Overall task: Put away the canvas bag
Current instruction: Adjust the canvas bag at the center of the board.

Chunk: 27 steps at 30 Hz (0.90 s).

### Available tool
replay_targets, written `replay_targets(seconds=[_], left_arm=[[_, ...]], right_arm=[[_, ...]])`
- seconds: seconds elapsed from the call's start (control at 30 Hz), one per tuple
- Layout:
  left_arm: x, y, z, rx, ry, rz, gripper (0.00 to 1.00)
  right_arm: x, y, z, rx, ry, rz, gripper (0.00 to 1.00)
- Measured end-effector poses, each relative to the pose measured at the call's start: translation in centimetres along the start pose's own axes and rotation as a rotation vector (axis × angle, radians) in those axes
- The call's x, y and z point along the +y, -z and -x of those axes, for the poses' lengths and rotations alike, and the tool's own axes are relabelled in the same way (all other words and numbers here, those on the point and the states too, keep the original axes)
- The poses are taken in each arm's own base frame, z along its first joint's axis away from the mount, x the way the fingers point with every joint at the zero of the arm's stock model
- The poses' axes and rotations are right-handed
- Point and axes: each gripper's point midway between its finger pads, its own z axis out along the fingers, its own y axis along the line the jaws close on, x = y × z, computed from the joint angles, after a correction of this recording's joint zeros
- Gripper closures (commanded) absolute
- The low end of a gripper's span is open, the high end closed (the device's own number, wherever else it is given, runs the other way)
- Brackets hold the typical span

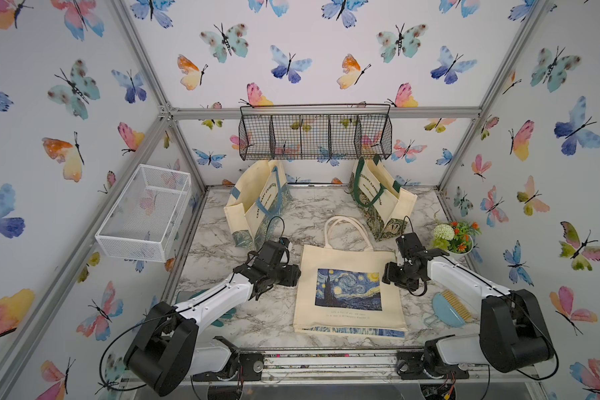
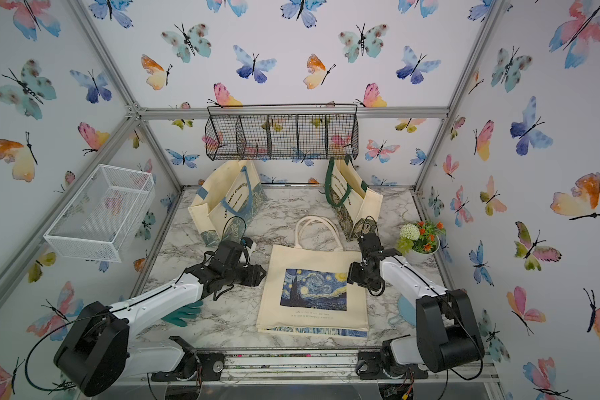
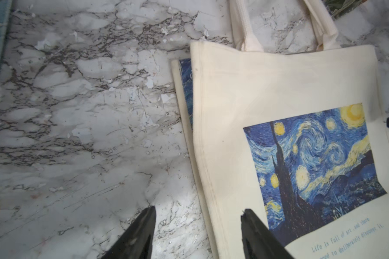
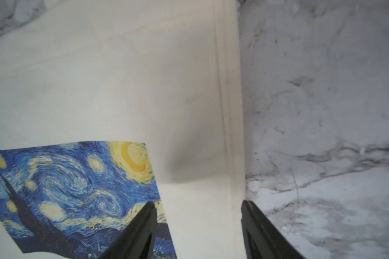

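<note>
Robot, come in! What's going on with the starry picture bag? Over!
Left end effector open, right end effector open, nothing held. Canvas bag flat on table. Nothing lying on it; blue-handled tote and green-handled tote stand behind.

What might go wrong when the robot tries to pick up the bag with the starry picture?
1. The canvas bag lies flat in layers. The open left claw and right claw might pinch only the top layer, so the rest flops open.
2. The flower pot stands close beside the right arm. A swing could tip it.
3. The loose handles could drag or snag when the bag is lifted.
</note>
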Motion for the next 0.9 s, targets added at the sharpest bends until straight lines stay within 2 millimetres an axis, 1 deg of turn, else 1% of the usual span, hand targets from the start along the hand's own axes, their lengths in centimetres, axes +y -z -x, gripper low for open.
replay_targets(seconds=[0.17,0.23,0.3,0.43,0.67,0.77,0.9], left_arm=[[0.7,-2.2,-1.1,0.042,0.060,0.018,0.34],[1.0,-2.8,-1.8,0.058,0.079,0.020,0.35],[1.2,-3.1,-2.4,0.065,0.093,0.020,0.35],[1.3,-3.4,-2.9,0.069,0.105,0.019,0.35],[1.3,-3.7,-2.6,0.050,0.118,0.010,0.34],[1.3,-3.8,-2.5,0.046,0.118,0.010,0.34],[1.4,-3.8,-2.4,0.042,0.119,0.015,0.33]], right_arm=[[-0.9,-1.8,-1.3,0.053,-0.037,-0.031,0.38],[-0.8,-1.8,-1.1,0.047,-0.048,-0.027,0.38],[-0.8,-1.9,-1.1,0.046,-0.053,-0.024,0.39],[-0.8,-2.1,-1.2,0.049,-0.061,-0.020,0.40],[-0.7,-2.4,-1.3,0.069,-0.083,-0.002,0.42],[0.0,-2.4,-0.9,0.073,-0.086,0.034,0.42],[3.0,-2.6,0.3,0.074,-0.071,0.168,0.42]])
